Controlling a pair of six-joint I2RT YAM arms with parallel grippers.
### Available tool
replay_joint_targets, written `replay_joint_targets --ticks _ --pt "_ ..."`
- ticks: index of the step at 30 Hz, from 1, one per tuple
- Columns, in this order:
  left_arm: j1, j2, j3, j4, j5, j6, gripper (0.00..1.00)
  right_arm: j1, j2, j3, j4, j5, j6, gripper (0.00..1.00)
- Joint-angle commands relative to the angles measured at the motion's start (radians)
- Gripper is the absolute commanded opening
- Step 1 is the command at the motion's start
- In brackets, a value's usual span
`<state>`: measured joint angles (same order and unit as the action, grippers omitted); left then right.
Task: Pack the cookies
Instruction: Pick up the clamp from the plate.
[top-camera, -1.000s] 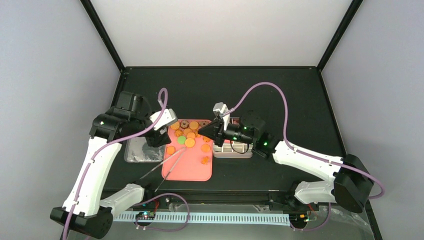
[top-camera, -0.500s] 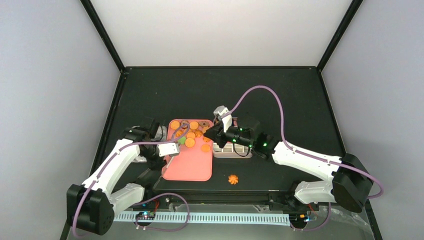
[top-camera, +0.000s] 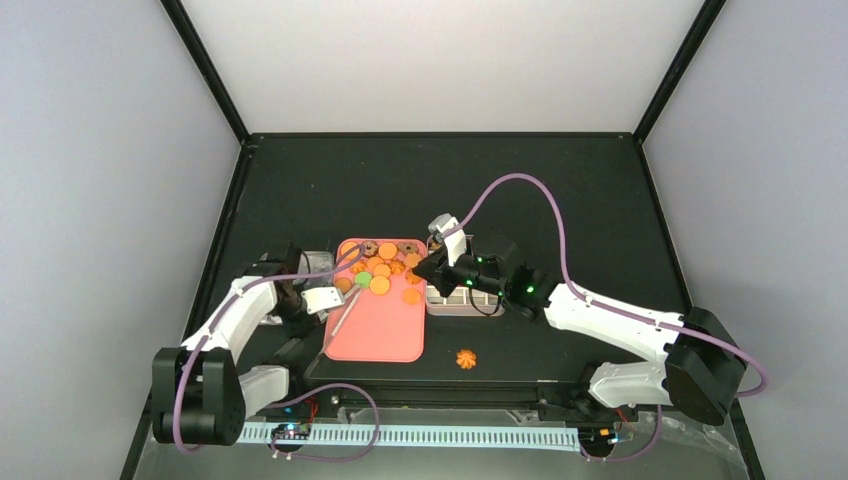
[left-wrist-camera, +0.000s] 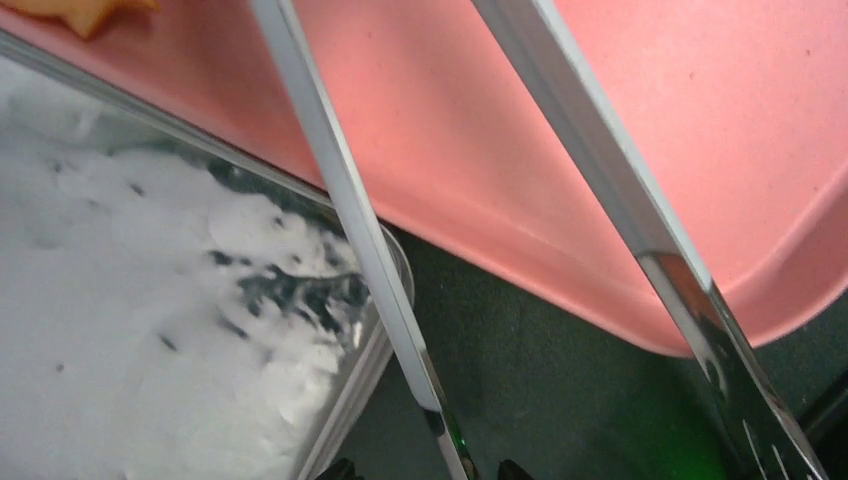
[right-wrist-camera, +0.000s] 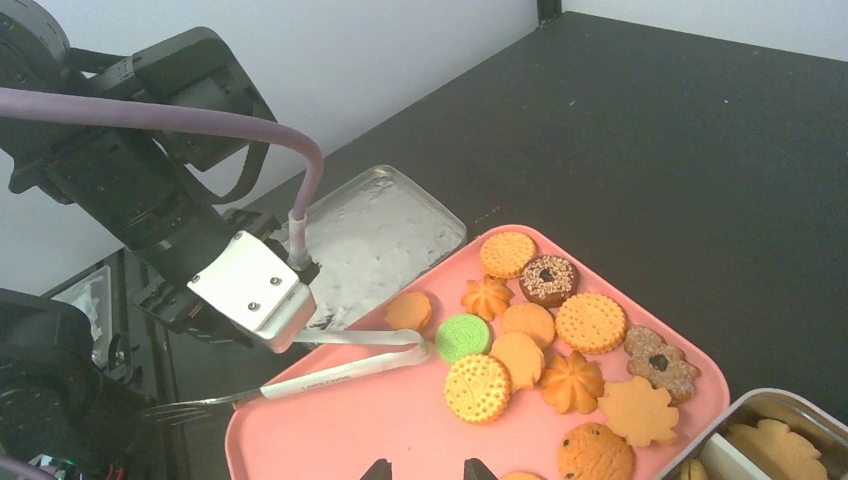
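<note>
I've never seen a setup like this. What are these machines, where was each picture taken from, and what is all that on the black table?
These are two white robot arms bolted to a black table, each ending in a two-finger gripper. The wide picture looks down from above and behind them. The other two come from a small camera on each wrist.

On the table lies a pink rectangular plastic tray holding small round and flower-shaped cookies, mostly orange. To its left is a shallow silver metal pan. To its right is a metal tin with white dividers, with some cookies inside. One orange flower-shaped cookie lies loose on the table, off the tray.

The left gripper is open over long metal tongs that reach over the tray. The right gripper hovers by the tin, its fingers slightly apart and empty.
</note>
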<state>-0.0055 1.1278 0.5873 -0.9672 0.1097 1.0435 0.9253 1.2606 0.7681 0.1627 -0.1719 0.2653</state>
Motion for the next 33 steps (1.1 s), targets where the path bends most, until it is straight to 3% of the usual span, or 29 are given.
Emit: replay_joint_targets --ticks 1,11,17,22,25,30,33 --pt "0.009 0.023 -0.015 0.074 0.043 0.012 0.35 0.000 -0.026 0.008 -0.018 0.032 -0.010 0.19" --pt "0.009 0.023 -0.028 0.131 0.043 0.005 0.03 0.000 -0.039 0.014 -0.023 0.032 -0.002 0.18" --pt "0.009 -0.028 0.059 0.006 0.139 0.007 0.02 0.000 -0.041 0.015 -0.018 0.024 0.012 0.18" --pt "0.009 -0.028 0.168 -0.125 0.300 -0.013 0.02 -0.001 -0.054 0.013 -0.010 0.014 0.026 0.22" --pt "0.008 -0.008 0.261 -0.227 0.447 -0.013 0.02 -0.002 -0.082 0.003 0.009 -0.009 0.033 0.36" --pt "-0.006 0.032 0.429 -0.381 0.730 0.002 0.02 -0.007 -0.139 -0.027 0.088 -0.145 0.056 0.87" --pt "-0.054 0.031 0.499 -0.417 0.849 -0.001 0.01 -0.016 -0.139 -0.040 0.143 -0.272 0.078 0.99"
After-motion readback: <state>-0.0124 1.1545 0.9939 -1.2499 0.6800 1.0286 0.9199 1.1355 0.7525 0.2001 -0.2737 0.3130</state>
